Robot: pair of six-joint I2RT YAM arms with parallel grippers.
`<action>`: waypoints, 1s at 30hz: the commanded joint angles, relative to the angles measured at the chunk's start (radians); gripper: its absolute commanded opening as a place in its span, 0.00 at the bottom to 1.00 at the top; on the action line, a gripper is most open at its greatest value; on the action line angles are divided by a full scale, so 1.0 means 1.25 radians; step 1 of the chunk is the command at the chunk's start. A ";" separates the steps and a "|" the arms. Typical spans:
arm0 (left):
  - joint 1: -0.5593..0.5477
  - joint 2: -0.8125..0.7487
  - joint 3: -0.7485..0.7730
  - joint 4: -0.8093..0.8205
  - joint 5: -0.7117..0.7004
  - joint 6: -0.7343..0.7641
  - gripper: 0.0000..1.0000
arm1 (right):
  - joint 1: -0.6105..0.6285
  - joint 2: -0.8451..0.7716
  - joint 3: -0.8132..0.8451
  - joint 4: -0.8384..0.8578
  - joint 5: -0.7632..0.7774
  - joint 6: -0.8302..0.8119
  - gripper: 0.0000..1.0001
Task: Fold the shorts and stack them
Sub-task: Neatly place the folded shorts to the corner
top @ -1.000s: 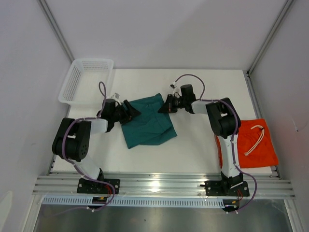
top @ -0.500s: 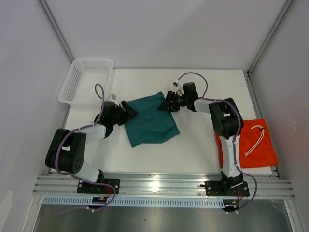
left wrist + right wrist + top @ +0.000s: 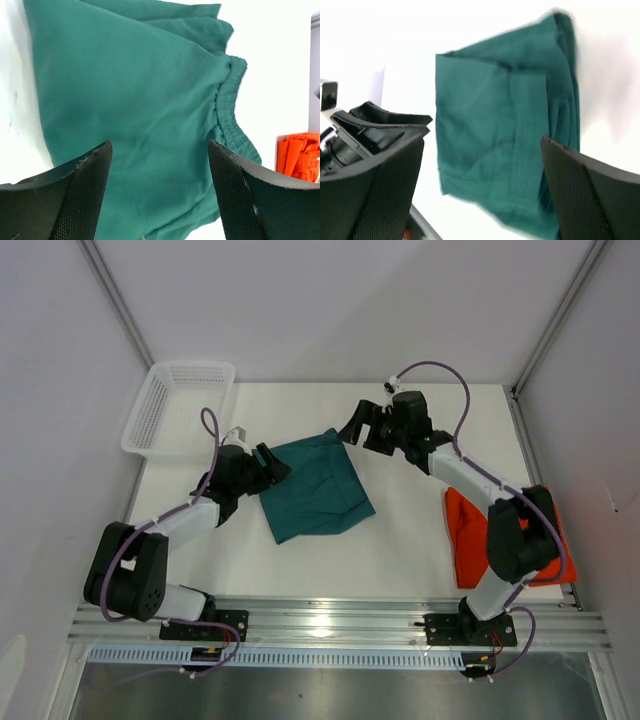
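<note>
The teal green shorts lie folded on the white table, a little left of centre. My left gripper is open at their left edge, its pads low over the fabric with nothing between them. Just off the shorts' far right corner my right gripper hangs open and empty, looking down on the teal cloth. The orange-red shorts lie at the right edge of the table, partly hidden by the right arm, and show as a small patch in the left wrist view.
A white mesh basket stands at the back left corner of the table. Metal frame posts and white walls close in the back and sides. In the right wrist view the left gripper shows beside the teal cloth.
My right gripper has opened, let go of the teal shorts' far corner and drawn back up and to the right. The left gripper has risen slightly and stays open.
</note>
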 commanded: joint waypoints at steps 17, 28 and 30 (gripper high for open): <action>-0.061 -0.276 0.029 -0.227 -0.070 0.044 0.83 | 0.547 -0.343 -0.355 -0.266 0.755 0.963 0.99; -0.061 -0.389 0.107 -0.391 -0.046 0.068 0.85 | 0.543 -0.224 -0.432 -0.029 0.719 1.065 1.00; -0.061 -0.403 0.106 -0.405 -0.051 0.071 0.85 | 0.541 -0.188 -0.422 -0.008 0.717 1.065 1.00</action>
